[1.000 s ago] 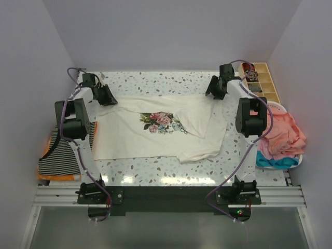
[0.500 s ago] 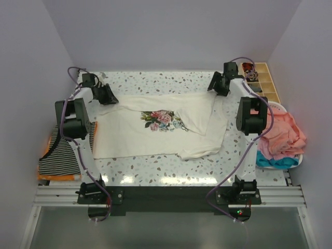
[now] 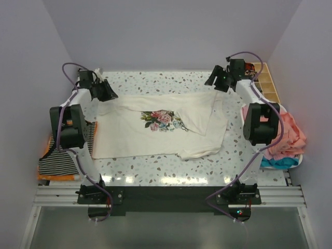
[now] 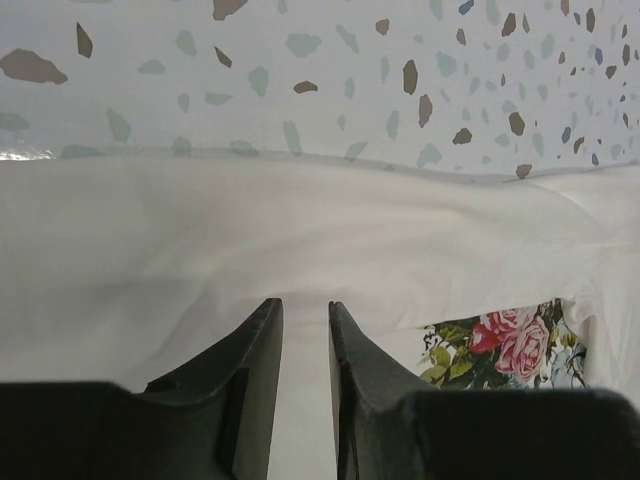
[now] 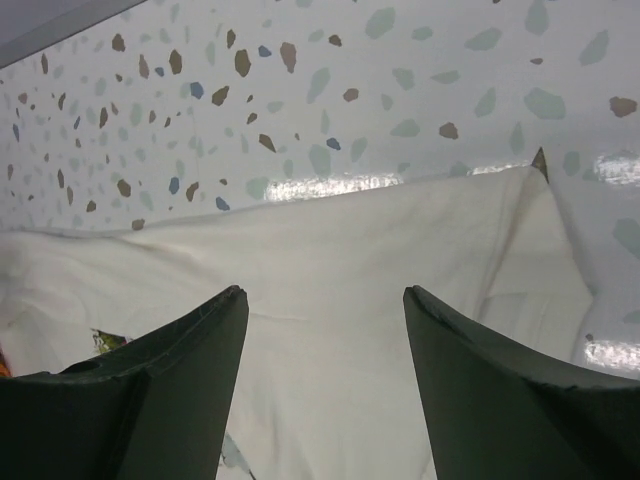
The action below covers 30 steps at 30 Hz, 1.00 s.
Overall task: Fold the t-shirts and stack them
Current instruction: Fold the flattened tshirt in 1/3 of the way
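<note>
I am looking down on a speckled terrazzo desk (image 3: pixel 155 80) with 2 arms reaching to its far side. A cream t-shirt (image 3: pixel 155 132) lies spread across the middle of the desk, chest up. Its only marking is a picture of pink roses with green leaves (image 3: pixel 163 121); any lettering there is too small for me to read. The side of the shirt toward the far edge of the desk is folded inward over the body, and a sleeve pokes out toward the near edge.

The left gripper (image 3: pixel 108 93) sits at the shirt's far left corner. In the left wrist view its 2 fingers (image 4: pixel 255 350) are almost together, with a thin slot between them where cream cloth shows. A raised ridge of cloth runs just beyond the tips, and the rose print lies to their right. The fingers do not pinch the cloth but only hover over it.

The right gripper (image 3: pixel 213 82) is at the shirt's far right corner, and its fingers (image 5: pixel 470 350) are spread wide, grasping nothing. The shirt's corner lies flat on the desk below and beyond them.

At the left edge of the desk, a black-and-white striped t-shirt (image 3: pixel 62 155) lies folded on an orange one (image 3: pixel 52 178). At the right edge, a coral-pink t-shirt (image 3: pixel 290 132) is heaped over a blue one (image 3: pixel 280 163). A compartmented wooden tray (image 3: pixel 267 83) stands at the far right corner.
</note>
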Tool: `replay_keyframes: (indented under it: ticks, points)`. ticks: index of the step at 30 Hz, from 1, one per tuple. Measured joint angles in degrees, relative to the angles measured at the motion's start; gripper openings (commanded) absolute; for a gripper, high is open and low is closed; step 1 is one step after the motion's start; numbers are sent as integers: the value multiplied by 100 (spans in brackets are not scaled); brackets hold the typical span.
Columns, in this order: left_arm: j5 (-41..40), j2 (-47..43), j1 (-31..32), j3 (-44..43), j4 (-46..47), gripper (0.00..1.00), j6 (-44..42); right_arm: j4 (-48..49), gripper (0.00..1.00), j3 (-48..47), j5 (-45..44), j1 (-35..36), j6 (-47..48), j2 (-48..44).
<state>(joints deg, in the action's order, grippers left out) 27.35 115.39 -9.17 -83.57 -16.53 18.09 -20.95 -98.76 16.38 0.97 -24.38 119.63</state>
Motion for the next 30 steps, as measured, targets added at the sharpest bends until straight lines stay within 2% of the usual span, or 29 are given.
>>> replay_keyframes:
  ticks: [6,12,23,30]
  points:
    - [-273,-48,221,208,-186,25,-4,127,67,376,177,219,-87,-7]
    - [-780,323,251,245,-490,21,-4,11,67,678,68,321,-170,144]
    - [-1615,479,354,-313,-1342,21,-308,-997,69,319,-1458,337,-260,444]
    - [-1838,568,514,-546,-1641,21,-597,-933,68,420,-1657,269,-142,402]
